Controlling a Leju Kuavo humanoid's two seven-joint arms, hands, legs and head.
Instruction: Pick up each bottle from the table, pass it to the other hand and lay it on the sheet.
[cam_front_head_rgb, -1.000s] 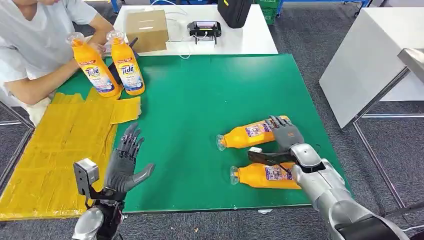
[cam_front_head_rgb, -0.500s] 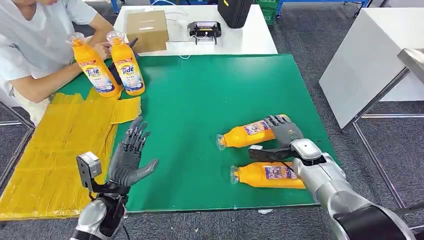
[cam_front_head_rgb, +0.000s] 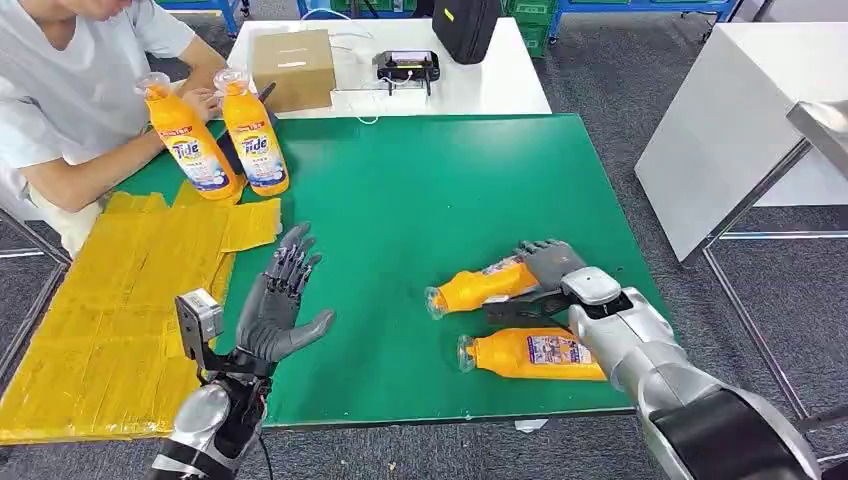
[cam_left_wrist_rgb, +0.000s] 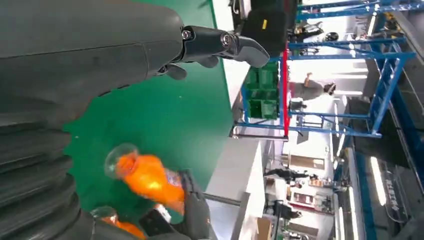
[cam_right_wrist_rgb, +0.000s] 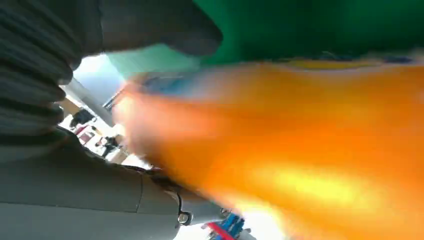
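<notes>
- Yellow sheet (cam_front_head_rgb: 110, 300): lies over the left part of the green table (cam_front_head_rgb: 420, 180). Two upright bottles stand at its far end, beside a seated person (cam_front_head_rgb: 70, 90) whose hand touches them.
- Left hand (cam_front_head_rgb: 278, 305): hovers at the sheet's right edge, over the green, palm facing the table's middle, fingers spread, nothing in it. Left wrist view agrees: fingers (cam_left_wrist_rgb: 220, 42) extended and apart, with the held bottle (cam_left_wrist_rgb: 150, 177) visible beyond them.
- Held bottle (cam_front_head_rgb: 478, 285): right of table centre, in the right hand's grasp. Long axis runs roughly left-right, slightly tilted; clear cap points left toward the left hand, base sits in the right hand. Cannot tell whether the cap end is touching the table.
- Right hand (cam_front_head_rgb: 550, 265): fingers wrapped over the base end of the held bottle. Right wrist view is blurred orange, consistent with a bottle close against the palm; no finer detail readable.
- Second bottle (cam_front_head_rgb: 530, 353): lies flat on the green just nearer the robot than the held one, roughly parallel, cap also to the left, partly under the right forearm. Not grasped.
- Key relation: the held bottle lies to the right of the left hand and well apart from it, cap-first along the line between the two hands. Judgement: the handover needs the right arm to carry it leftward, so the left hand meets the neck or mid-body while the right hand has the base.
- Judgement on progress: pick-up step under way; neither lying bottle is on the sheet yet.
</notes>
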